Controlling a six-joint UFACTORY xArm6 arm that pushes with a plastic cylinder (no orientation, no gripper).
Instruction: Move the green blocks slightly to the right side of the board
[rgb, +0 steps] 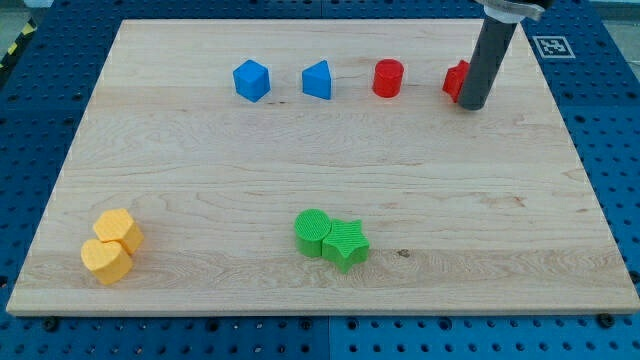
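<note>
A green round block (313, 232) and a green star block (346, 243) sit touching each other near the view's bottom centre of the wooden board (200, 180). My tip (472, 105) is at the view's top right, far from the green blocks. It stands right beside a red block (456, 81), which the rod partly hides.
A blue cube-like block (251, 80), a blue wedge block (317, 80) and a red cylinder (388, 78) stand in a row along the view's top. Two yellow blocks (112, 245) sit touching at the view's bottom left. Blue pegboard surrounds the board.
</note>
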